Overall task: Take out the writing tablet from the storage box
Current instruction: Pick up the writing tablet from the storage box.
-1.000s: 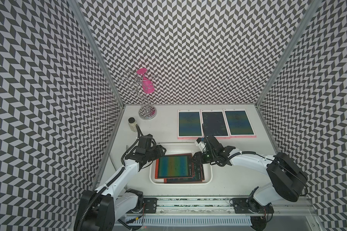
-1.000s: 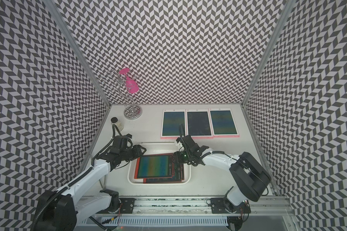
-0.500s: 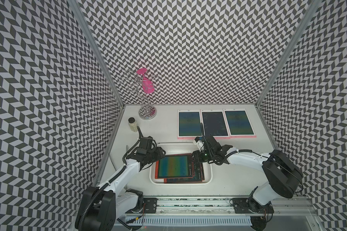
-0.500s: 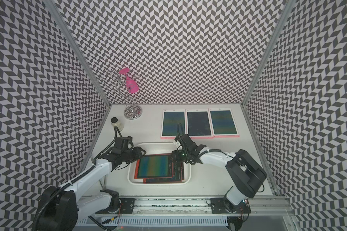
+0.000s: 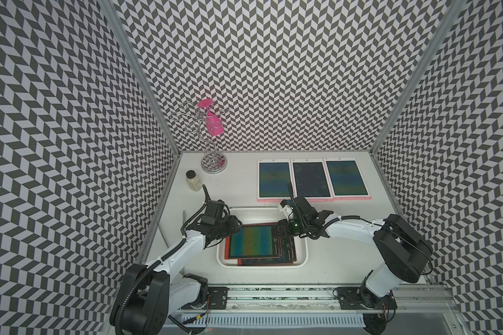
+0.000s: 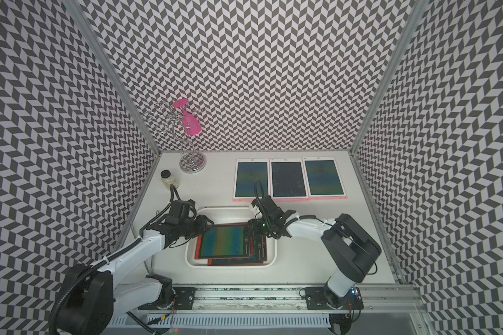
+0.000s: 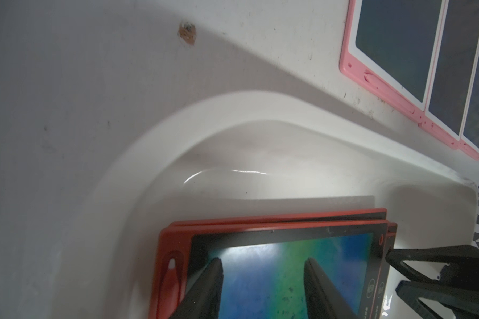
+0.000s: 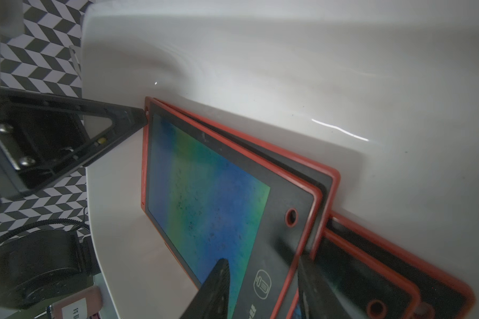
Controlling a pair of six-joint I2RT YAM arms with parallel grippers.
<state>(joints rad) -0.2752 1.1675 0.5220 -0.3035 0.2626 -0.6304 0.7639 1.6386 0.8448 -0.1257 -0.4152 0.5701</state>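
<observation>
Bright, even light; wrist views blur up close, and glare streaks the storage box (image 7: 233, 171).

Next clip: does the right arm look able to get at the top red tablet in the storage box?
Likely yes. The right gripper sits over one end of the top red tablet in the storage box, jaws apart; nothing covers it, and the left gripper is at the opposite end.
</observation>
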